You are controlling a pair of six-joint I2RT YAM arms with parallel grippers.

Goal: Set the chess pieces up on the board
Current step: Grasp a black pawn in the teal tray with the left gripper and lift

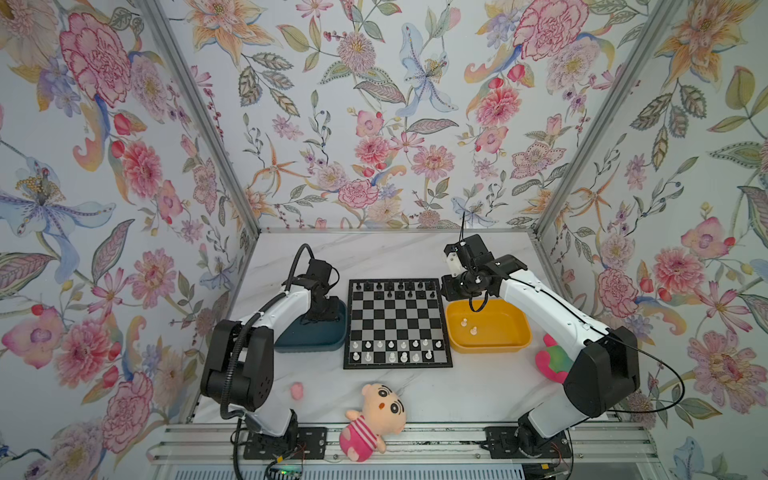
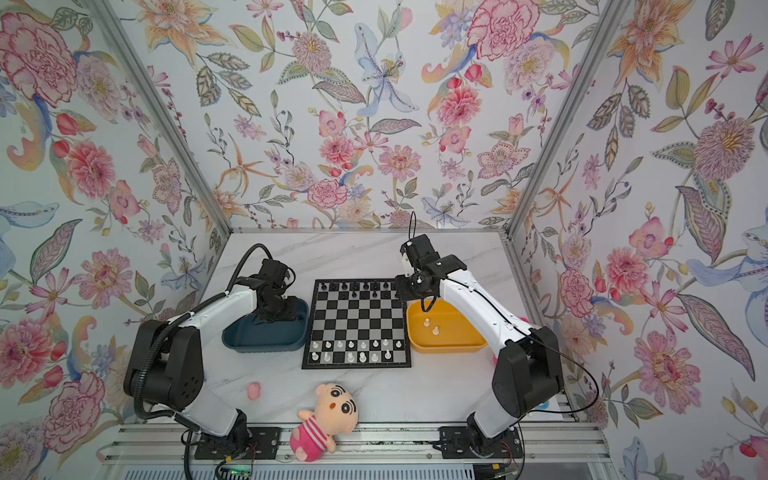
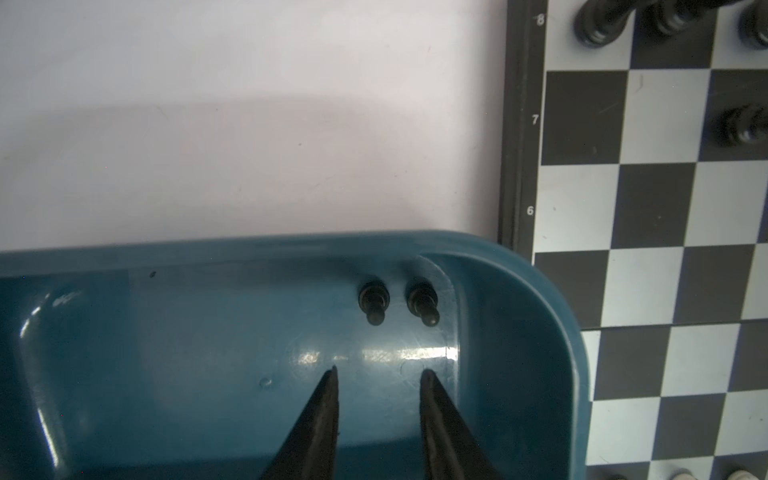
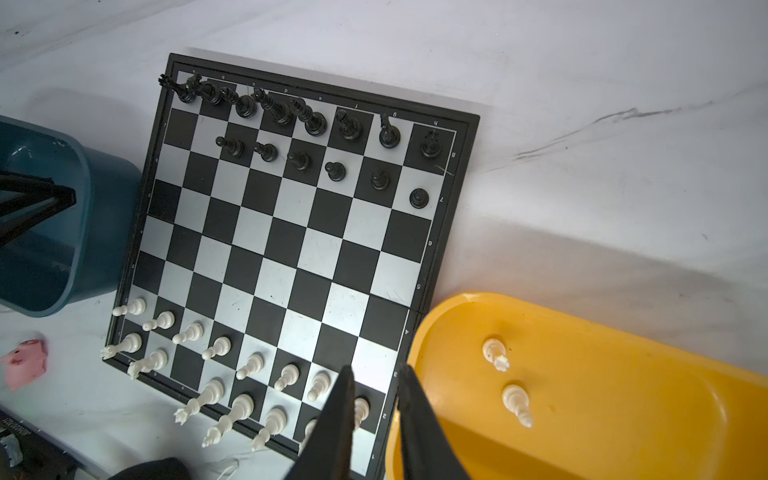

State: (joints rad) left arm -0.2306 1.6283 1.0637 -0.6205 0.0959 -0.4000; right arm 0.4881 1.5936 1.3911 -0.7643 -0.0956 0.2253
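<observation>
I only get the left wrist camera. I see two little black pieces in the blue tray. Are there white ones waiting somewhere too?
Observer: Yes, two white pieces lie in a yellow tray, across the board from the blue tray.
Kid: Is the other claw holding one?
Observer: No, the right gripper has its jaws apart with nothing between them.
Kid: How many black pawns are on the board?
Observer: Six black pawns stand in a row in front of the black back row.
</observation>
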